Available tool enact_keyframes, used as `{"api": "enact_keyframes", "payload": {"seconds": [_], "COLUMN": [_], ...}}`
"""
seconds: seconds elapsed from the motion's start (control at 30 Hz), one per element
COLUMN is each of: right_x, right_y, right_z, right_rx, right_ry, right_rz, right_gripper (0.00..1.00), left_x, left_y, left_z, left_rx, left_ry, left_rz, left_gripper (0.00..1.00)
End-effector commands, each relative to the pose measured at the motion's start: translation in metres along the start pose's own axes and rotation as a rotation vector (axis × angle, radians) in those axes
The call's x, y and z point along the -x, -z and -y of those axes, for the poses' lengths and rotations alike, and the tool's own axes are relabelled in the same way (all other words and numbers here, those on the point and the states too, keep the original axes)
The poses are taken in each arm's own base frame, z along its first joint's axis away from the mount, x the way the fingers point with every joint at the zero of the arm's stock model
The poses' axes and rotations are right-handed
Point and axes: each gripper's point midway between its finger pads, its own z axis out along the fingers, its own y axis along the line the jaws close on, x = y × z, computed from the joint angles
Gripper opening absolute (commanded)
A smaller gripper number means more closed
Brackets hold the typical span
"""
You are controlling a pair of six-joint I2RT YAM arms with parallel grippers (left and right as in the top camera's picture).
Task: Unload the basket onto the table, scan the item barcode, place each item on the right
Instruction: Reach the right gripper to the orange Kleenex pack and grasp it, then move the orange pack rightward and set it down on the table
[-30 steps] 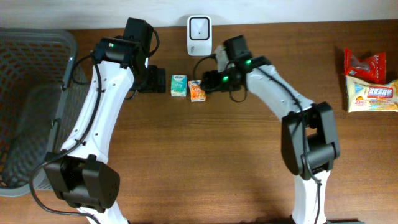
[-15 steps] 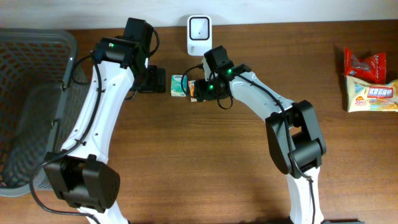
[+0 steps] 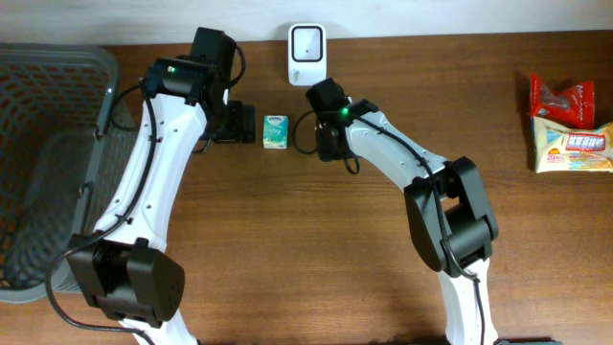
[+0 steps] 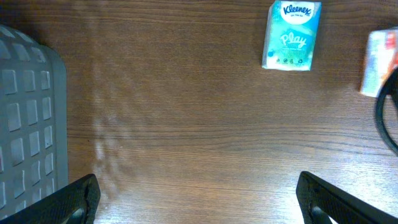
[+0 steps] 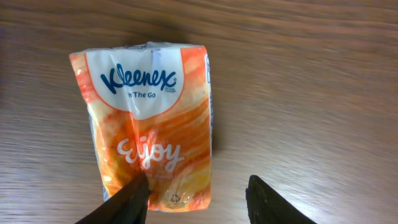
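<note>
Right end effector [image 5: 198, 182] straddling orange Kleenex pack [image 5: 149, 118] corner.

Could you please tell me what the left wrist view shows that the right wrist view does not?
Only the left wrist view shows the teal Kleenex pack, the grey basket at the left edge, and the left hand with its fingers wide apart over bare wood.

Only the right wrist view shows the right hand, open, and the readable front of the orange Kleenex pack, whose lower right corner lies between the fingers.

Both show the wooden table and the orange pack, though the left wrist view only catches it cut off at the right edge.
</note>
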Motion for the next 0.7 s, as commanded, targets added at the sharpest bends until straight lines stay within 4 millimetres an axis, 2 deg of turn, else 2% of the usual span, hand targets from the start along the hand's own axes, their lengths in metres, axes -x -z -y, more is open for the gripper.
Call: {"api": "enact_keyframes", "payload": {"seconds": [0.0,0.03,0.1,0.2,0.3,0.47,0.53,0.6,0.67], "right_x": [0.01,0.013,0.017,0.022,0.02,0.007,0.008,0.008,0.008], "right_y": [0.028,0.036,0.041,0.04,0.029,-0.004,-0.006,-0.006,-0.007], "right_z": [0.028,0.026,0.005,-0.018,-0.03,-0.031,-0.03,-0.029,-0.027], "right_rx": [-0.093,-0.071,0.042,0.122,0.122,0.092,0.083,0.082,0.078], "right_ry": [-0.033,-0.036,-0.037,0.07,0.117,0.138,0.136,0.136,0.133], "right_rz": [0.061,0.074,0.081,0.106,0.113,0.059,0.066,0.066,0.064], "right_gripper": [0.52,0.59,0.64,0.64,0.59,0.57,0.56,0.49,0.49], "left_x": [0.001,0.001,0.001,0.001,0.001,0.001,0.001,0.001,0.001], "left_y": [-0.001,-0.001,-0.001,-0.001,-0.001,-0.001,-0.001,-0.001,-0.001], "left_z": [-0.002,-0.002,-0.002,-0.002,-0.002,-0.002,-0.002,-0.002,-0.002], "left_rx": [0.001,0.001,0.001,0.001,0.001,0.001,0.001,0.001,0.001], "left_ry": [0.019,0.019,0.019,0.019,0.019,0.019,0.019,0.019,0.019], "left_rz": [0.0,0.0,0.0,0.0,0.0,0.0,0.0,0.0,0.0], "left_gripper": [0.99,0.99,0.99,0.99,0.99,0.99,0.99,0.99,0.99]}}
